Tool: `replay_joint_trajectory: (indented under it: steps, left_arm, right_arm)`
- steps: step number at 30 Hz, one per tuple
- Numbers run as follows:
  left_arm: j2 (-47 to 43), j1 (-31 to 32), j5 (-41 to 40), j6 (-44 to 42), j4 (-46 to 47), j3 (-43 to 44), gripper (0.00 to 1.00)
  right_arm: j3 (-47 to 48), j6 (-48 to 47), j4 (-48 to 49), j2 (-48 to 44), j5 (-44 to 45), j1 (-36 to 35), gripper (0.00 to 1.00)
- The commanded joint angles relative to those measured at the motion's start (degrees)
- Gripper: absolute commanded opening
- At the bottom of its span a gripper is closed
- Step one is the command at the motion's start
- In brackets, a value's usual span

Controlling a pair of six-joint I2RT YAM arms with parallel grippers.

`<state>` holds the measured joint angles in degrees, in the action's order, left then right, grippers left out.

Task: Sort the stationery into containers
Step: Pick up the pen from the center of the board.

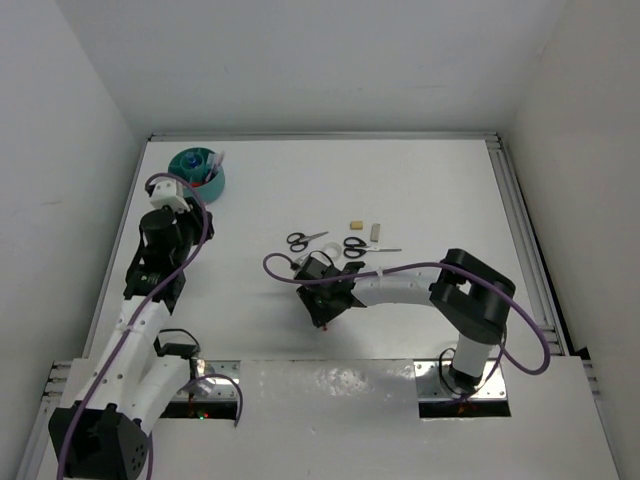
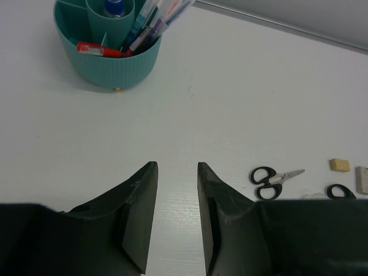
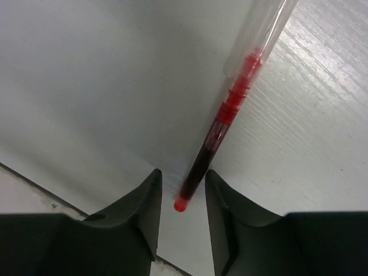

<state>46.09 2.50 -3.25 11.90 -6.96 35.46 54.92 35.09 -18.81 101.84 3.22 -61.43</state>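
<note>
The teal organiser [image 1: 197, 172] stands at the far left; in the left wrist view [image 2: 109, 63] it holds a red pen [image 2: 100, 50], several pens [image 2: 152, 23] and a blue-capped bottle [image 2: 115, 7]. My left gripper [image 2: 177, 167] is open and empty, just short of the organiser [image 1: 172, 192]. My right gripper [image 3: 183, 172] is open, low over the table near the middle [image 1: 324, 318]. The red end of a clear-and-red pen [image 3: 221, 123] lies between its fingers. Two black-handled scissors [image 1: 305, 240] [image 1: 360, 246], a beige eraser [image 1: 354, 225] and a small white piece [image 1: 376, 231] lie beyond it.
Both pairs of scissors [image 2: 270, 179], the eraser [image 2: 339, 165] and the white piece [image 2: 362, 179] show at the right of the left wrist view. White walls close in the table on three sides. A metal rail [image 1: 520, 230] runs along the right edge.
</note>
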Motion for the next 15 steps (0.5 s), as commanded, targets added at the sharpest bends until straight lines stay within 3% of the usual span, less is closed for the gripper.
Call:
replay_joint_trajectory:
  steps: [1, 3, 7, 11, 15]
  left_arm:
    - [-1.52, -0.83, -1.68, 2.25, 3.09, -0.74, 0.32]
    - [-2.13, -0.83, -1.50, 2.07, 2.83, -0.75, 0.32]
    - [-2.93, -0.83, 2.79, 1.90, 3.26, -1.01, 0.32]
    - [-4.16, -0.57, 21.73, 2.76, 8.69, -3.11, 0.35]
    - [-4.86, -0.57, 34.68, 7.51, 16.16, -5.75, 0.41]
  right_arm:
    - [0.46, 1.90, 0.70, 1.08, 1.78, -0.27, 0.19]
    - [-0.42, 2.52, 0.61, 0.38, 2.84, -0.18, 0.00]
    - [-5.43, 2.61, 6.76, -5.24, 1.43, 0.52, 0.00]
    - [-2.98, -2.29, 7.81, -13.48, 4.93, 0.61, 0.00]
    - [-2.09, -5.63, 14.84, -21.04, 9.69, 0.96, 0.00]
